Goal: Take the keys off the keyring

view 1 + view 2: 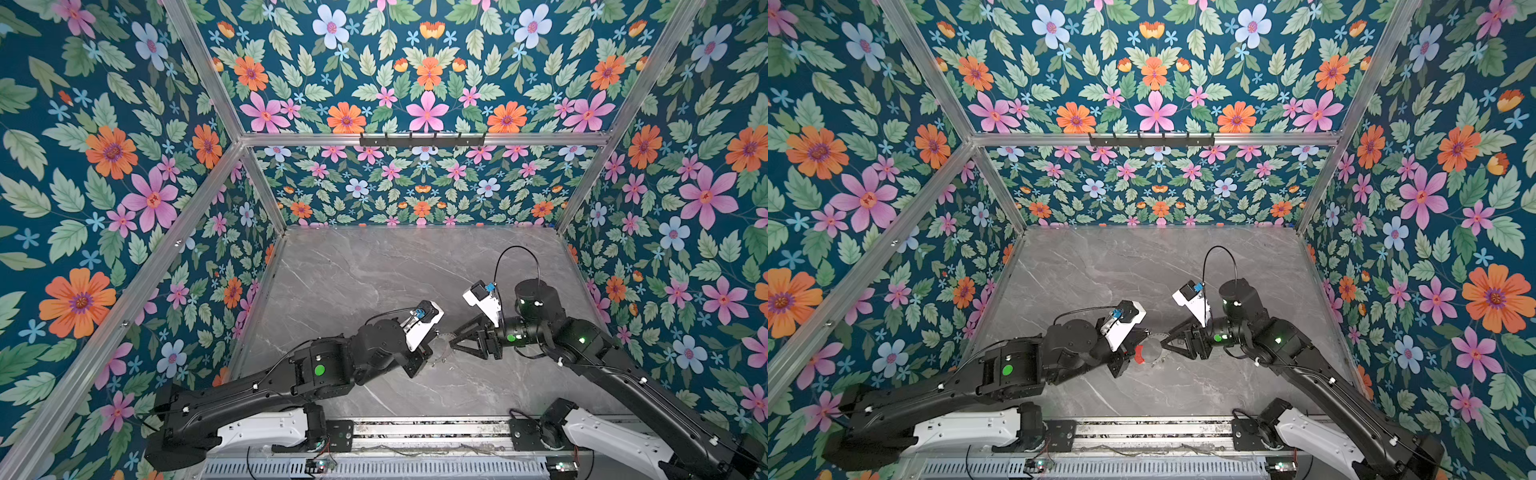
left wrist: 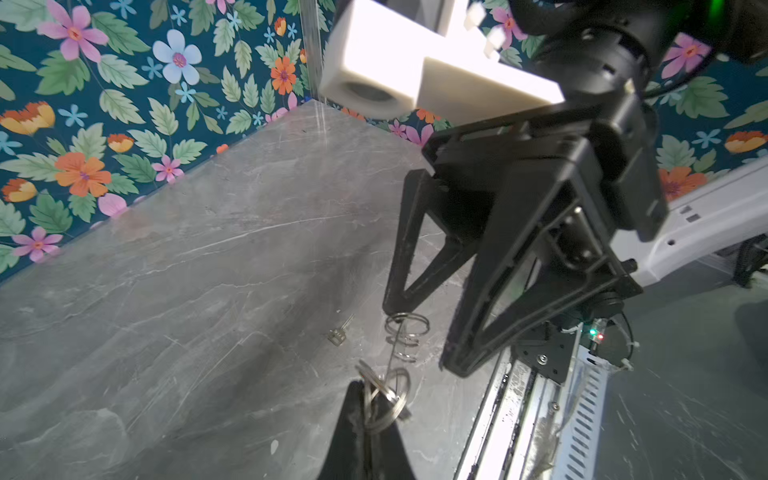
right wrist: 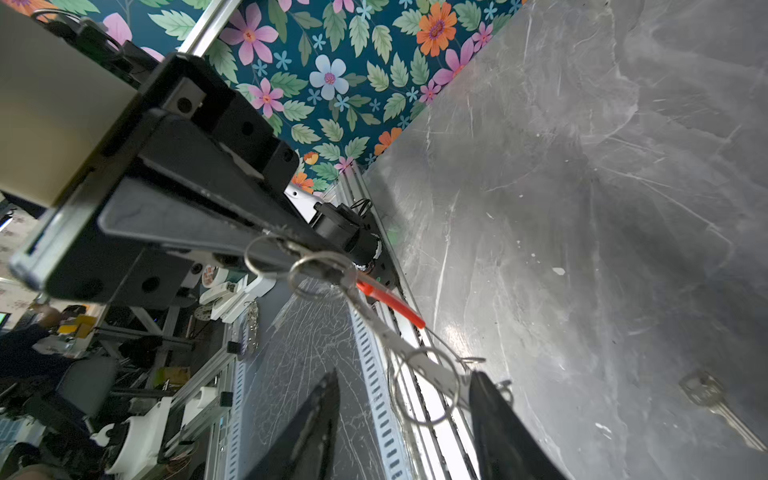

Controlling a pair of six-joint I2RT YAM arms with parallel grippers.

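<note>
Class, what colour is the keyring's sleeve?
Red sleeve; clearest in the right wrist view.

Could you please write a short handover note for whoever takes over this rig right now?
Left tool: shut on the keyring near its red sleeve.
Right tool: open, jaws either side of the hoop's wire, gripping nothing.
Done: one key lies loose on the table.
Left: free any keys still hanging with the split rings by the left tool; count unclear.
</note>
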